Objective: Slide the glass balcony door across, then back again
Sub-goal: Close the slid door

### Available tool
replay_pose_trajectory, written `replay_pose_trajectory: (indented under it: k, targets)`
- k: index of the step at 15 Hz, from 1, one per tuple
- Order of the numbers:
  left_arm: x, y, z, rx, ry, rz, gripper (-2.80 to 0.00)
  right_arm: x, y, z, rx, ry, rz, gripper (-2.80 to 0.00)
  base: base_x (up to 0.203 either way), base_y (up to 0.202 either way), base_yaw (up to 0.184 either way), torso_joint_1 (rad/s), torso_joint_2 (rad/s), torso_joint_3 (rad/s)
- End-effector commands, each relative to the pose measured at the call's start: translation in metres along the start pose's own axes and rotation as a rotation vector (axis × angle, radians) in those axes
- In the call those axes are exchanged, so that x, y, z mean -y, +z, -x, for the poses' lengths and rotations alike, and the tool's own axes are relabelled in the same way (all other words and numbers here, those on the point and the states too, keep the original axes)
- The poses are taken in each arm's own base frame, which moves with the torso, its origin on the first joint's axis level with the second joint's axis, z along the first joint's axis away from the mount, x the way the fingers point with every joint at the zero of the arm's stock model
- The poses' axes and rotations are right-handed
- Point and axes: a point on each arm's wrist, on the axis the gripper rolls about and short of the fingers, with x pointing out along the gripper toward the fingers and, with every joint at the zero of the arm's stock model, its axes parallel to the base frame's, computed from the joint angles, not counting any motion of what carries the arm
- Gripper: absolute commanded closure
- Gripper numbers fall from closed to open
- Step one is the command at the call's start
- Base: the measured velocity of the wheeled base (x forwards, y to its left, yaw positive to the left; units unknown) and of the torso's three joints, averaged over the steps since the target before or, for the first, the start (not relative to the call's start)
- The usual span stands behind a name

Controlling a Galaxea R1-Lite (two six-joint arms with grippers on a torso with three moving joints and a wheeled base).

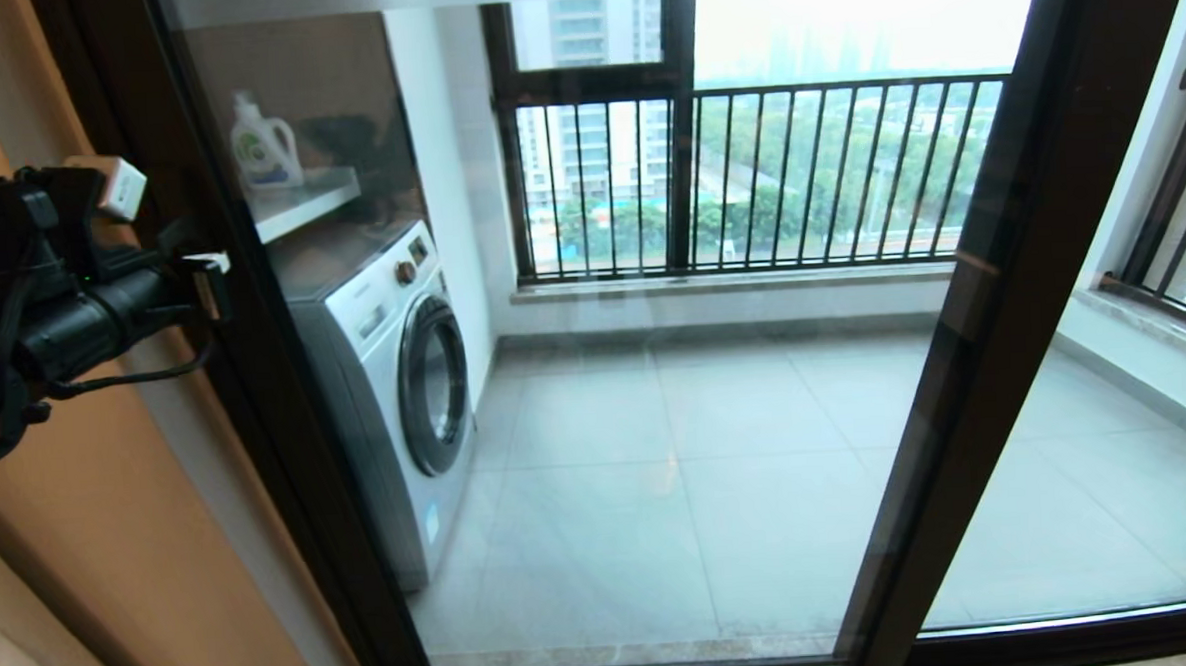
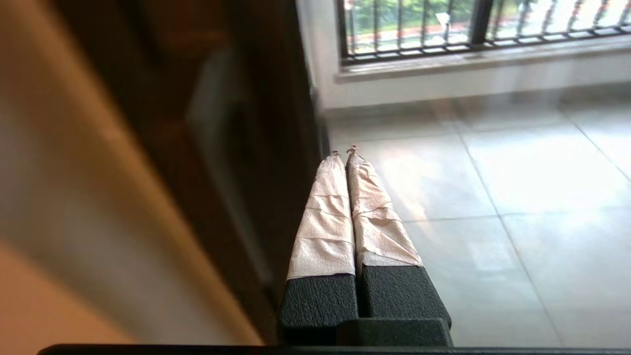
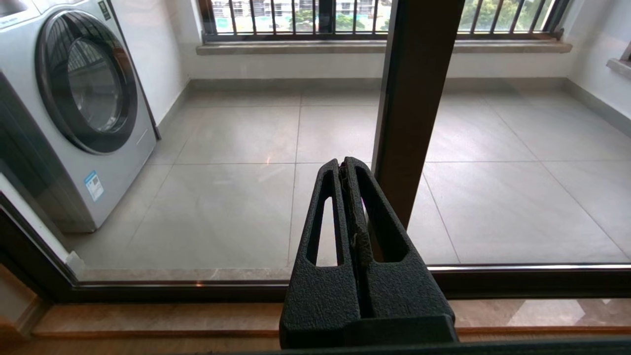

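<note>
Beside my left gripper [image 2: 343,150], whose paper-wrapped fingers [image 2: 325,217] are pressed together on nothing, stands the dark edge post of the glass balcony door [image 1: 658,450]; my arm reaches out level toward it. My right gripper [image 3: 345,165], likewise closed and empty, points at the middle frame post [image 3: 409,108] just ahead.

Head view: high, facing forward-down through the glass balcony door [image 1: 657,420]. Both wrist views: low, close behind closed fingers, facing the balcony; tiled floor [image 3: 236,207] and railing [image 2: 443,29] shared.
</note>
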Motion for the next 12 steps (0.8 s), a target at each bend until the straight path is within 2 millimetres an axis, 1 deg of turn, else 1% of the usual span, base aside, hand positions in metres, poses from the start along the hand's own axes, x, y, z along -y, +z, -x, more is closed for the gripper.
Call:
replay_pose_trajectory:
  k: [1, 3, 6, 7, 9, 10, 12]
  targets:
    - [0.003, 0.006, 0.006, 0.020, -0.016, 0.010, 0.00, 0.000, -0.001, 0.000, -0.004, 0.000, 0.001, 0.00, 0.000, 0.000, 0.000, 0.000, 0.00, 0.000]
    - [0.002, 0.005, 0.011, 0.013, -0.012, 0.027, 0.00, 0.000, -0.001, 0.000, -0.004, 0.000, 0.001, 0.00, 0.000, 0.000, 0.000, 0.000, 0.00, 0.000]
    - [-0.012, -0.005, 0.020, -0.019, 0.014, 0.031, 0.00, 0.000, -0.001, 0.000, -0.004, 0.001, 0.001, 0.00, 0.000, 0.000, 0.000, 0.000, 0.00, 0.000]
    - [-0.019, -0.006, 0.028, -0.022, 0.006, 0.035, 0.00, 0.000, -0.001, 0.000, -0.004, -0.001, 0.001, 0.00, 0.000, 0.000, 0.000, 0.000, 0.00, 0.000]
    - [-0.034, -0.017, 0.047, -0.048, -0.027, 0.049, 0.00, 0.000, -0.001, 0.000, -0.004, 0.001, 0.001, 0.00, 0.000, 0.000, 0.000, 0.000, 0.00, 0.000]
    - [-0.040, -0.022, 0.050, -0.062, -0.023, 0.055, 0.00, 0.000, -0.001, 0.000, -0.004, -0.001, 0.001, 0.00, 0.000, 0.000, 0.000, 0.000, 0.00, 0.000]
    - [-0.050, -0.027, 0.048, -0.055, 0.000, 0.055, 0.00, 0.000, -0.001, 0.000, -0.004, 0.001, 0.001, 0.00, 0.000, 0.000, 0.000, 0.000, 0.00, 0.000]
